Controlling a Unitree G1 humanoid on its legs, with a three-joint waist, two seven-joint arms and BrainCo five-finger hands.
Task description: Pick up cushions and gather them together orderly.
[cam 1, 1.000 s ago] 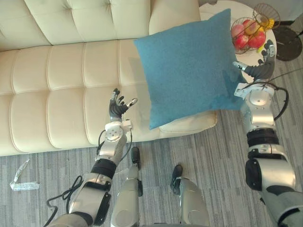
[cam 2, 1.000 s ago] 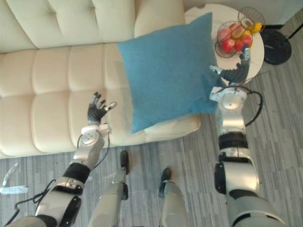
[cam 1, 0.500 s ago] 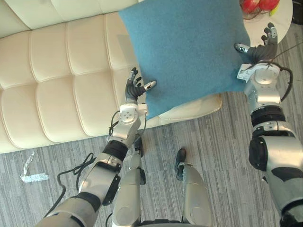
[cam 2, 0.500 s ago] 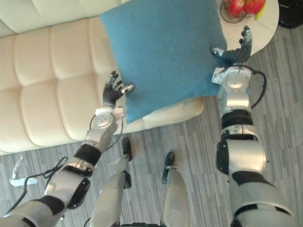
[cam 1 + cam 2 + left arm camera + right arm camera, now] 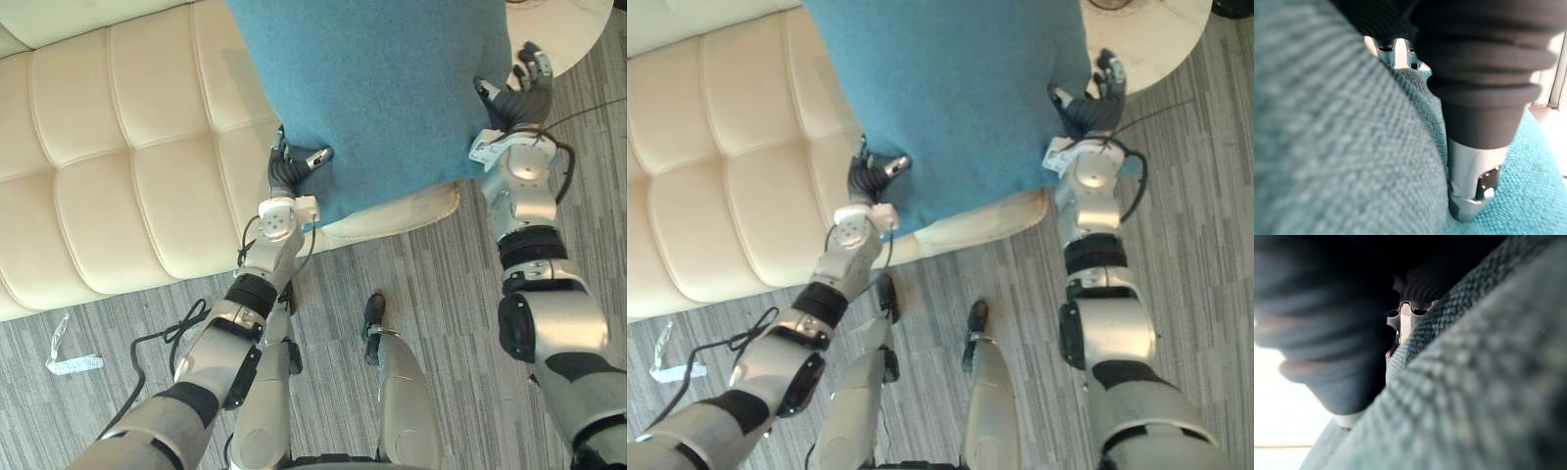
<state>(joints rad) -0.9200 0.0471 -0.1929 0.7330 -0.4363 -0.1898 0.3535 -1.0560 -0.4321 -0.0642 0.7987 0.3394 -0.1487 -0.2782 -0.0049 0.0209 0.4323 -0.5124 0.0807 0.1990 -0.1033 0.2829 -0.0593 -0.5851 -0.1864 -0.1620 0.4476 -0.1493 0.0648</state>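
A large blue cushion [image 5: 382,88] rests on the right end of the cream sofa [image 5: 118,176], between both hands. My left hand [image 5: 287,176] is open at its lower left corner, thumb on the front face and fingers behind the edge. In the left wrist view the cloth [image 5: 1327,147] bulges between thumb [image 5: 1474,191] and fingers. My right hand [image 5: 516,98] is starting to close on the cushion's right edge, thumb on the front and fingers behind. The blue cloth [image 5: 1488,382] presses against its palm in the right wrist view.
A round white side table [image 5: 588,24] stands just right of the sofa, behind my right hand. A clear plastic wrapper [image 5: 69,357] lies on the grey striped carpet at the lower left. The sofa seat to the left is bare.
The camera has tilted down. My left hand moved from the sofa seat to the cushion's lower left corner. My right hand moved down to the right edge.
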